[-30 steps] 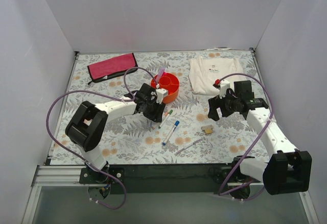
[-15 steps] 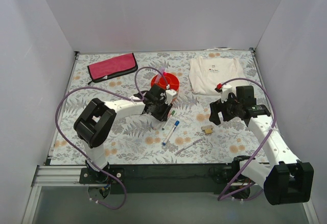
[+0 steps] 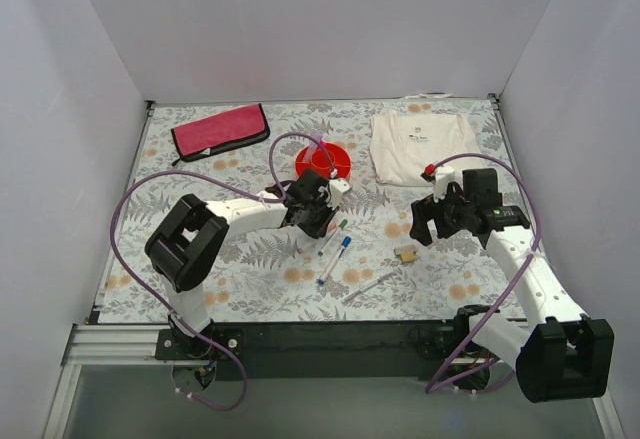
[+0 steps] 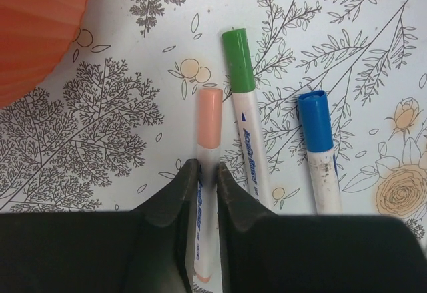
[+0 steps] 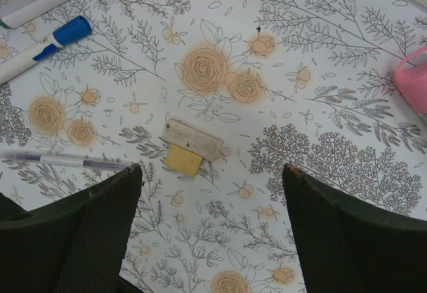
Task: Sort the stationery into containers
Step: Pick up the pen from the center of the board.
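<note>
The left arm (image 3: 245, 214) is stretched low from its base toward the middle of the table, with a purple cable (image 3: 130, 209) looped beside it. The left gripper (image 4: 207, 179) is pointed down at the cloth just in front of the tub. Its fingers (image 4: 179, 196) are drawn in to a narrow gap and are pressed against the white barrel of a salmon-capped marker (image 4: 209, 121), which lies flat on the table.

The right arm (image 3: 525, 269) is bent at the elbow and angled inward. The right gripper (image 5: 212, 173) is held above the tan block (image 5: 193, 141), with its fingers (image 5: 87, 233) spread wide and nothing between them.

The orange-red tub (image 3: 338, 164) is set behind the left gripper. A pale pink highlighter (image 3: 317, 142) is stood upright in it near the far rim. The rest of its inside cannot be made out.

The table is covered by a floral cloth (image 3: 200, 279) and is closed in by plain white walls (image 3: 320, 29). A folded white fabric bag (image 3: 418, 147) is laid at the far right and a crimson pouch (image 3: 220, 131) at the far left.

A green-capped marker (image 4: 241, 99) is placed just beside the gripped one, and a blue-capped marker (image 4: 315, 139) lies beyond it. A grey pen (image 5: 60, 161) is seen nearer the arm bases. The pink lump (image 5: 413, 79) is found close to the bag, well apart from the tub.
</note>
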Available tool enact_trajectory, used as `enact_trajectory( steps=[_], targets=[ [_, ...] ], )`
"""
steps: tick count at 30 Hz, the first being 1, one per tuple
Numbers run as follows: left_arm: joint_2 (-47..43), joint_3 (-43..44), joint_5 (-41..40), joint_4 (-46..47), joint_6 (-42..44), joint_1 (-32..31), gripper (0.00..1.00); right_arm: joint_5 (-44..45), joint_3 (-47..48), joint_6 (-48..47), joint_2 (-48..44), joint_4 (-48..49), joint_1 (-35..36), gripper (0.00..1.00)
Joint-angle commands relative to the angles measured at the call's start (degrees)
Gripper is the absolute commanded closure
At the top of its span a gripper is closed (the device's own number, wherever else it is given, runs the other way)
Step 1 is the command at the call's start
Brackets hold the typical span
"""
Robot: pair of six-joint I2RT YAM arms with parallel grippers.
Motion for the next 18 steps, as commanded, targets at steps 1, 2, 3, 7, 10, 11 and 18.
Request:
enact_trajectory(
  steps=[1,2,3,7,10,11,18],
  targets=[
    [3.46,-2.78,-4.06,-8.1,2.19,0.31,1.0,-0.28,0.5,-0.45,-0.2,1.27,-0.19,0.1],
    [3.29,-2.7,-3.62,-8.36,2.46,0.31,1.0,-0.19,0.42,-0.45,-0.29,1.35,-0.11,0.1],
    [2.67,-2.52,-3.18,-8.54,2.72,0.31,1.0,-0.19,0.33,-0.45,-0.46,1.27,-0.19,0.1],
    [-0.57,-0.5,-1.6,-11.96,2.81,0.4,1.0,0.25,-0.11,-0.36,-1.34,1.27,-0.19,0.1],
    [-5.65,3.52,-0.19,-13.72,3.25,0.75,1.0,1.13,-0.29,-0.45,-1.52,1.09,-0.28,0.1],
    [-6.73,4.59,0.33,-14.08,3.6,0.93,1.0,1.22,-0.37,-0.54,-1.61,1.09,-0.28,0.1],
    [-10.25,18.38,4.64,-15.66,4.31,3.47,1.0,1.39,0.15,-1.33,-0.29,1.18,-0.28,0.1]
  ],
)
